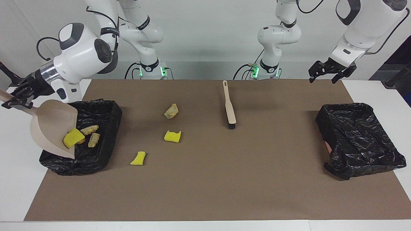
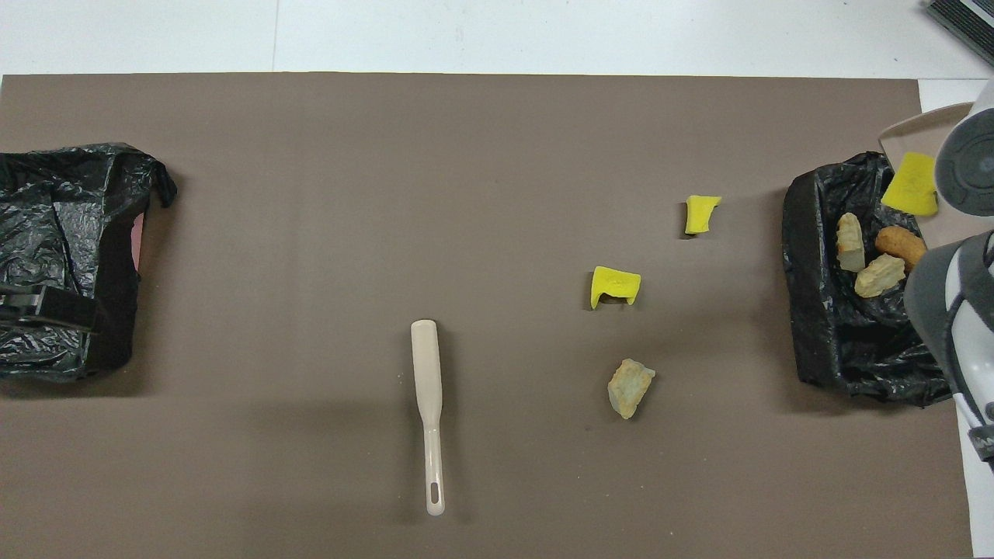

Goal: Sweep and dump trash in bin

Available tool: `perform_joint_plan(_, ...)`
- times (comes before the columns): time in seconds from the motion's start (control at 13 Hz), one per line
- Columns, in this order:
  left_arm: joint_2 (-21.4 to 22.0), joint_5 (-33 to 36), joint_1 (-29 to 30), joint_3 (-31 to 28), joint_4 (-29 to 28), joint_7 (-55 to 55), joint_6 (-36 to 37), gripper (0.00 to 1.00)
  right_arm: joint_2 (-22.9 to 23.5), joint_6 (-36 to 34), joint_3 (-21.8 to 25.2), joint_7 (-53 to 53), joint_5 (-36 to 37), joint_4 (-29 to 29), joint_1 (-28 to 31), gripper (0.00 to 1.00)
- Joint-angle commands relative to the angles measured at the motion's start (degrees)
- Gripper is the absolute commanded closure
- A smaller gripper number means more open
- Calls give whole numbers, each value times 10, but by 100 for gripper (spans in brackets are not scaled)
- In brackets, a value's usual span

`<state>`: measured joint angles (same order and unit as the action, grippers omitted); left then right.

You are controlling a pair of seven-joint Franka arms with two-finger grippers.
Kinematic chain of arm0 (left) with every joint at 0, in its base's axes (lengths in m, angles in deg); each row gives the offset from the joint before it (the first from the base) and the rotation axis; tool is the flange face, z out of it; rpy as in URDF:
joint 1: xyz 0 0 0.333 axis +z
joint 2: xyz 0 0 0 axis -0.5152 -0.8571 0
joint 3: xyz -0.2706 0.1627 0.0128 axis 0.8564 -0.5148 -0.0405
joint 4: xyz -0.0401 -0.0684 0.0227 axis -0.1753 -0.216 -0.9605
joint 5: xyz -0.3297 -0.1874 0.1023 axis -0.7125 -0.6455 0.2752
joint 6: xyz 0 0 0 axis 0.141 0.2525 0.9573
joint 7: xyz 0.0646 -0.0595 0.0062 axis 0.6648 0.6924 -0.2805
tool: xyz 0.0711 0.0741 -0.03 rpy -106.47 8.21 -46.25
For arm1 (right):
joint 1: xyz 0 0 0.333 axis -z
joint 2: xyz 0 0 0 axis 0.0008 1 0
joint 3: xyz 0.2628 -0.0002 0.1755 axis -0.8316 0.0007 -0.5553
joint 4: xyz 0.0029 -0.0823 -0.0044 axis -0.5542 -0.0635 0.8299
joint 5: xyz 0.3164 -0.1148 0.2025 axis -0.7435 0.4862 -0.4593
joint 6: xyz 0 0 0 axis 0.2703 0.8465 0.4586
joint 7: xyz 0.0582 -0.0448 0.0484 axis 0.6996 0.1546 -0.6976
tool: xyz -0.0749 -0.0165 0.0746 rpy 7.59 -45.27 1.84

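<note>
The right claw (image 1: 14,96) is pinched on the handle of a beige dustpan (image 1: 53,126), holding it tilted over the bin (image 1: 106,118) at the right arm's end of the worktop (image 1: 205,192). The bin is lined with a black bag. A yellow sponge chunk (image 1: 74,138) sits at the lip of the pan, right above the bin. Inside the bin lie two pale crusty lumps (image 1: 90,129) and an orange-brown one (image 2: 901,244), close together. Three more bits of trash rest on the brown mat: a crusty lump (image 1: 171,111) nearest the robots, a yellow chunk (image 1: 172,136) farther out, and another yellow piece (image 1: 138,158) farther still and closer to the bin. The brush (image 1: 229,106) lies flat near the middle of the mat, handle toward the robots, bristles away. The left claw (image 1: 332,71) hangs in the air with its fingers spread, holding nothing, near a second black-lined bin (image 1: 356,138) at the left arm's end.
</note>
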<state>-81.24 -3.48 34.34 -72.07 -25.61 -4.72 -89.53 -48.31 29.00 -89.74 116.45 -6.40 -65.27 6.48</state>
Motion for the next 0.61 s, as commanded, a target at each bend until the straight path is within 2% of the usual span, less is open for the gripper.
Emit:
perform_joint_plan(0.0, 9, 10, 28, -5, 2, 45, 21, 0, -15, 51, -2, 63, 15, -13, 15, 100)
perform_joint_plan(0.15, 9, 8, 41, -5, 12, 54, 5, 0, -15, 68, -3, 116, 8, -12, 17, 100)
perform_joint_plan(0.31, -1, 4, 33, 1, 43, 44, -31, 0, -15, 60, -2, 93, -7, -13, 20, 100)
perform_joint_plan(0.54, -4, -19, 32, 5, 62, 37, -34, 0, -21, 67, -1, 35, 3, -39, 36, 100)
